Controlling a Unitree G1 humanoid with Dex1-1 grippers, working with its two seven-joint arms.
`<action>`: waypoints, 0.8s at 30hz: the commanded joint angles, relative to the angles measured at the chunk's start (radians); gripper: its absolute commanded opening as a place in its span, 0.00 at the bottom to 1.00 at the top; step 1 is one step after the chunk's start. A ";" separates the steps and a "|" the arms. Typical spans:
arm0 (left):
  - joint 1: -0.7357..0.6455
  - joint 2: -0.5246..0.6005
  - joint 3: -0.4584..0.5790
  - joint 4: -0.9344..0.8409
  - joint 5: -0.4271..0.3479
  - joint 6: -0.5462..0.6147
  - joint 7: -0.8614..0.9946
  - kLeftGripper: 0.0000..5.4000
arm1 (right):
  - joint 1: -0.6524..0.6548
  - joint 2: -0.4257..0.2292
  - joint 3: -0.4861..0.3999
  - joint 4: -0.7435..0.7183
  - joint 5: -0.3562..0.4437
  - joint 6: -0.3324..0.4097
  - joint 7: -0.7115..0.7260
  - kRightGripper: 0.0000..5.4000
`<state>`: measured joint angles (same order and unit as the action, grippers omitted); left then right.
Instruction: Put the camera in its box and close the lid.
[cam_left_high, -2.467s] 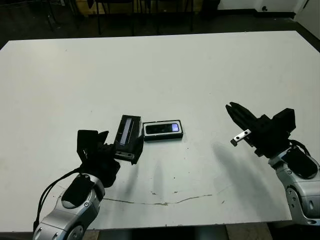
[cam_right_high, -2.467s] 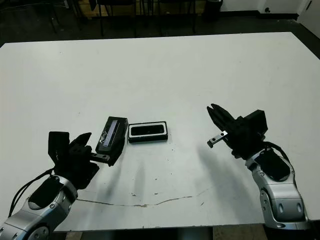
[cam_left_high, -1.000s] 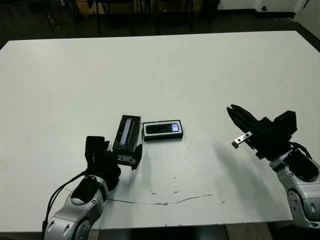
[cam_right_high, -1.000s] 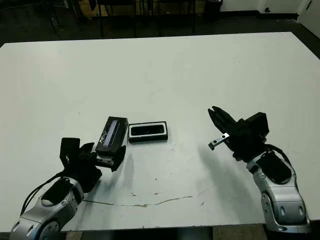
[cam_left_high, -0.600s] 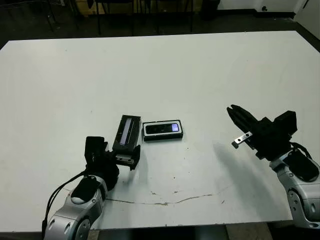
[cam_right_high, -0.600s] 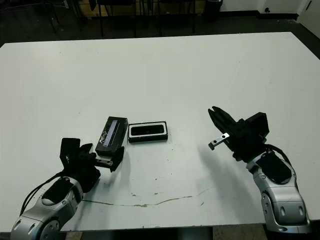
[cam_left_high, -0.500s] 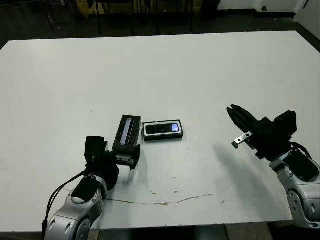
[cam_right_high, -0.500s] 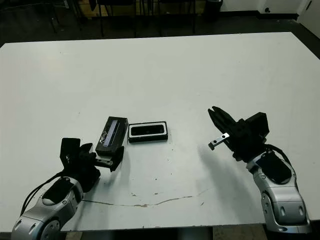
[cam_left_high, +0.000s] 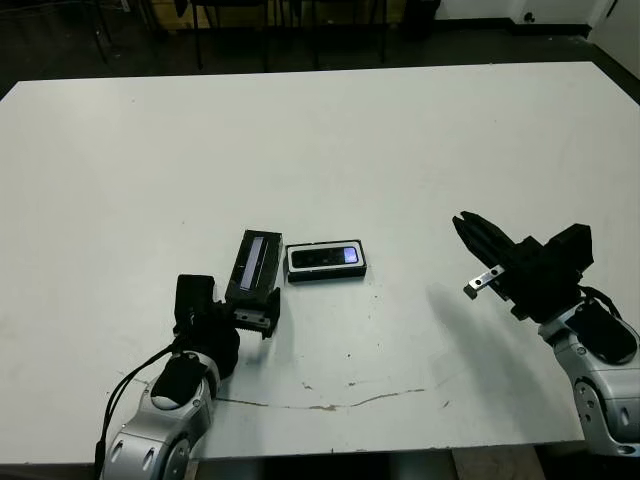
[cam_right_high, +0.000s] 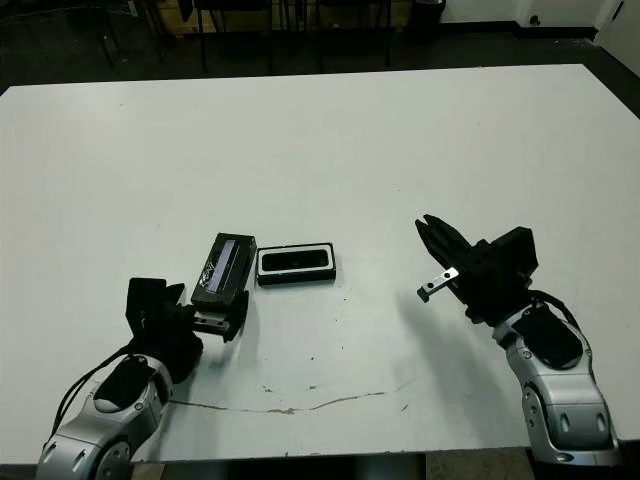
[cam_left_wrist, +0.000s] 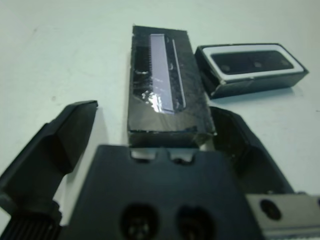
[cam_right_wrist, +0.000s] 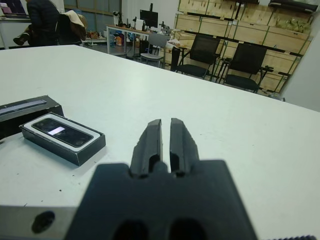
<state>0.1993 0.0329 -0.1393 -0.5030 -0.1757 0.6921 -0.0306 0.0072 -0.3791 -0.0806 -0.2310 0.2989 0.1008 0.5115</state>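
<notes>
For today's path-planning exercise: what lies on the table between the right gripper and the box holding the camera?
Nothing. In the left eye view, only bare white table stretches between the right gripper and the box with the camera inside.

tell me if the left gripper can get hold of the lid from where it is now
Probably yes. The left gripper is open, one finger on each side of the lid's near end, and nothing else lies between them. The box with the camera in it sits beside the lid, close to one finger.
</notes>
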 joint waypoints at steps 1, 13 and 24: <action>0.010 -0.003 0.005 0.045 -0.013 0.025 -0.013 0.91 | 0.011 -0.002 0.004 0.001 -0.009 0.020 -0.006 0.00; -0.009 0.099 -0.033 0.130 0.049 -0.096 -0.113 0.51 | 0.006 -0.002 0.002 0.000 -0.004 0.026 -0.005 0.00; -0.006 0.119 -0.001 0.104 0.050 -0.118 -0.130 0.50 | -0.001 -0.003 0.005 0.008 -0.016 0.013 -0.008 0.00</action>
<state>0.1690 0.1244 -0.1517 -0.4079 -0.1314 0.5430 -0.1577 0.0073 -0.3792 -0.0798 -0.2345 0.2960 0.1122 0.5031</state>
